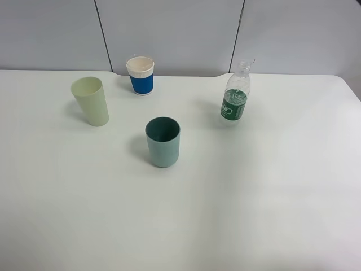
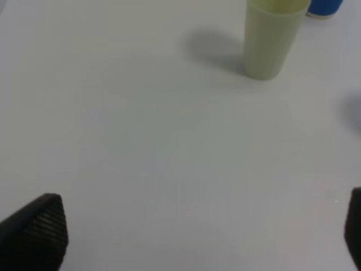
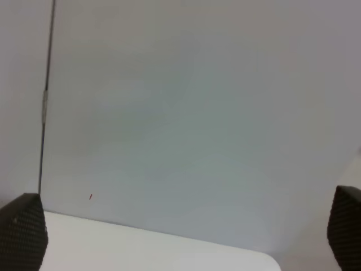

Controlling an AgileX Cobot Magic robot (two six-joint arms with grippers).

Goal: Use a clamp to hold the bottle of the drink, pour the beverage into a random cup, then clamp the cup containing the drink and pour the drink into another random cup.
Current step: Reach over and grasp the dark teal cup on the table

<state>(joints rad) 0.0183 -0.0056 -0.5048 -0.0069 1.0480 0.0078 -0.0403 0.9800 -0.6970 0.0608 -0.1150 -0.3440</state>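
Observation:
The bottle [image 1: 235, 93] stands upright at the table's back right, clear with a green label and no cap on. The teal cup [image 1: 163, 141] sits mid-table. At the back stands the blue paper cup [image 1: 140, 75] with a cream rim; its base [image 2: 324, 7] shows in the left wrist view. Neither arm appears in the exterior high view. My left gripper [image 2: 197, 231] is open over bare table, its fingertips [image 2: 39, 228] wide apart. My right gripper [image 3: 183, 228] is open too, facing the grey wall past the table's edge, nothing between its fingers.
A pale yellow-green tumbler [image 1: 91, 101] stands at the back left, also seen in the left wrist view as the tumbler [image 2: 272, 36] ahead of the left gripper. The white table [image 1: 254, 203] ends at a grey panelled wall [image 1: 180, 34].

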